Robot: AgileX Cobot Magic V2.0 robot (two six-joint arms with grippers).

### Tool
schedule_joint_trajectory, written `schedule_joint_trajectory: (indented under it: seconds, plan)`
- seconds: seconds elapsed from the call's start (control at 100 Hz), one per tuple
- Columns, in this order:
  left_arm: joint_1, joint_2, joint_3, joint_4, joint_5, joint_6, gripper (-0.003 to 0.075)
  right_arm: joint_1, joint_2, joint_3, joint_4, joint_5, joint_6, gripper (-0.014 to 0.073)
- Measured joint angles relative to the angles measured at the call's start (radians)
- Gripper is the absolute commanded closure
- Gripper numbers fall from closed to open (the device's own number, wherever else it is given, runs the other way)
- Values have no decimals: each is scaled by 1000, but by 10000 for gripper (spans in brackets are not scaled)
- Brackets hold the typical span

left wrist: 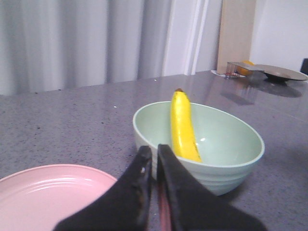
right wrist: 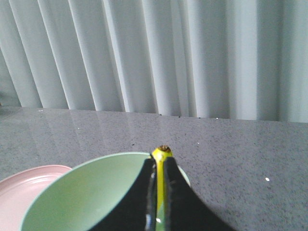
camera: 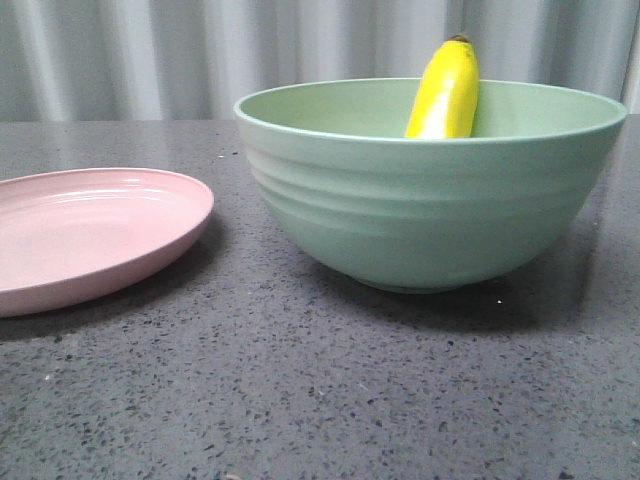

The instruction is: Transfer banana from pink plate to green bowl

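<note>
The yellow banana [camera: 445, 95] stands in the green bowl [camera: 430, 210], leaning on its far rim with the dark tip up. No gripper touches it. The pink plate [camera: 90, 235] lies empty to the bowl's left. Neither gripper shows in the front view. In the left wrist view my left gripper [left wrist: 154, 151] is shut and empty, between the plate [left wrist: 48, 197] and the bowl [left wrist: 240, 163], with the banana [left wrist: 183, 125] beyond it. In the right wrist view my right gripper [right wrist: 160, 161] is shut over the bowl [right wrist: 86, 192]. The banana's tip [right wrist: 162, 153] shows past the fingertips.
The dark speckled table [camera: 300, 400] carries both dishes. A pale curtain [camera: 200, 50] hangs behind. In the left wrist view a dark flat dish [left wrist: 281, 73] and a small container [left wrist: 238, 69] sit at the table's far corner by a wooden board [left wrist: 236, 33].
</note>
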Motion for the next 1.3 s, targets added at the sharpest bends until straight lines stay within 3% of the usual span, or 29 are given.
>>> schedule_joint_trajectory:
  seconds: [0.26, 1.05, 1.12, 1.3]
  plan:
    - [0, -165, 193, -12, -186, 3, 741, 0, -58, 91, 0, -5, 0, 665]
    - [2, -178, 221, -11, -237, 4, 741, 0, -60, 93, 0, 7, 0, 665]
    - [15, -178, 246, 62, -312, 4, 741, 0, -60, 93, 0, 7, 0, 665]
    - [112, -178, 336, 415, -507, -27, 741, 0, -60, 93, 0, 7, 0, 665]
